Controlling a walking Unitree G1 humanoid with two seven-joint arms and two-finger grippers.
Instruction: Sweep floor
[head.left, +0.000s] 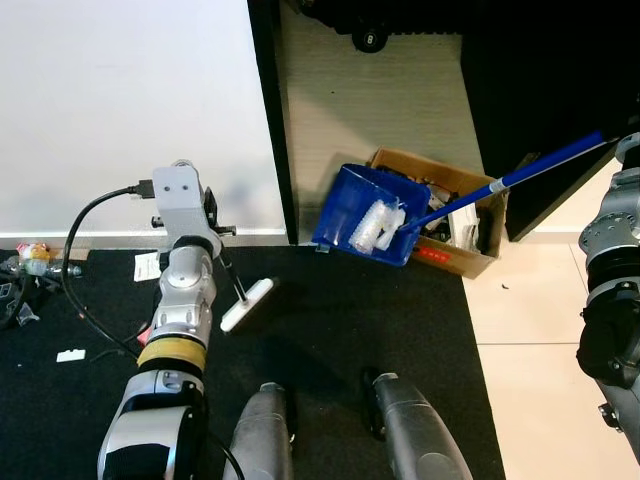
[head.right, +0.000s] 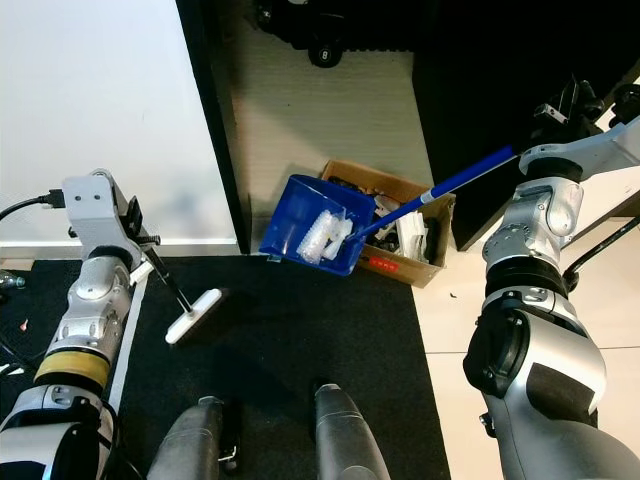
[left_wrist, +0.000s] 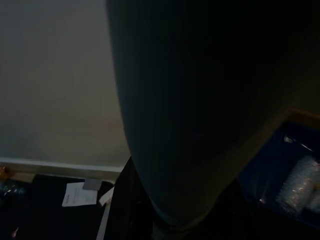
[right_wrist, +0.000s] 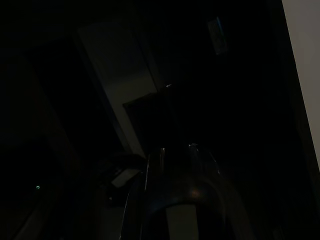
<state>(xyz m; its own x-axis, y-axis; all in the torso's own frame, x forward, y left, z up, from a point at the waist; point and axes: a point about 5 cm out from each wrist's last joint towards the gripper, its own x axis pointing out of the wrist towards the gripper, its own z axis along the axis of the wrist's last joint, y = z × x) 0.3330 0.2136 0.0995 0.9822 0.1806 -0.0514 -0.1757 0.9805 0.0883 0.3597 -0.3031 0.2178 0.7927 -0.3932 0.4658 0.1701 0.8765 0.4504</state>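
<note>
Overhead: blue dustpan (head.left: 365, 212) tilted over cardboard box (head.left: 470, 225), handle running up-right to right gripper (head.right: 560, 115), apparently clamped; left gripper's (head.left: 215, 225) state unclear.

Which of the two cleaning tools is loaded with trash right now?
The blue dustpan, tipped over the cardboard box and holding crumpled plastic; the white-headed brush hangs bare above the black mat.

You look down from the robot's head through two eyes set side by side, facing forward over its knees; both share the blue dustpan (head.left: 365, 215), the cardboard box (head.right: 400, 225) and the black mat (head.left: 330, 350), shifted sideways between them. Your left wrist camera sits close behind a dark blurred shape, facing the white wall (left_wrist: 55, 80) and the dustpan's edge. Your right wrist camera is nearly black.
</note>
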